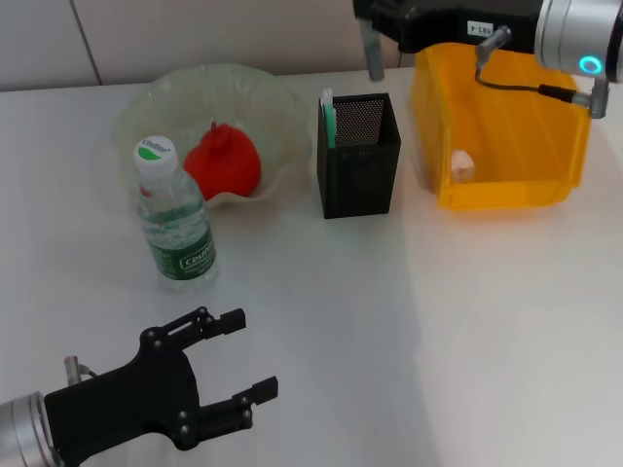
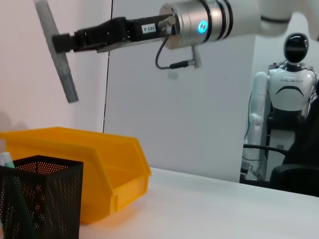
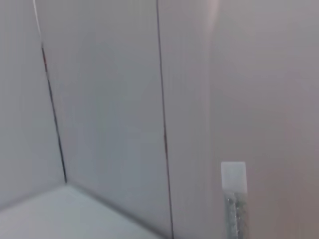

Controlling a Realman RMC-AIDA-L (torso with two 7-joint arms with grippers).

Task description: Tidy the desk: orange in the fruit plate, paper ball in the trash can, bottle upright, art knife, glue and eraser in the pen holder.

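White table [image 1: 467, 321] runs out to a pale panelled wall, and most of the tidying looks finished. An orange-red fruit [image 1: 224, 161] lies in the translucent fruit plate [image 1: 273, 102]. The water bottle [image 1: 173, 219] stands upright just in front of the plate, cap up, its long axis vertical. A crumpled paper ball [image 1: 461, 164] sits low inside the yellow bin [image 1: 506, 146] that serves as the trash can. The black mesh pen holder [image 1: 358, 156] stands between plate and bin with a green-and-white stick-like item [image 1: 328, 117] leaning upright in its left corner; what else is inside cannot be made out.

What is left, by my judgement, is one slim grey item, likely the art knife [image 2: 60, 52]. The right pincer [image 2: 62, 42] is clenched on it high above the bin and behind the holder. In the left wrist view its long axis hangs close to vertical, slightly tilted, free end pointing downward. It is not yet over the holder's mouth.

The left pincer [image 1: 229, 355] rests low near the table's front edge, fingers spread and holding nothing.
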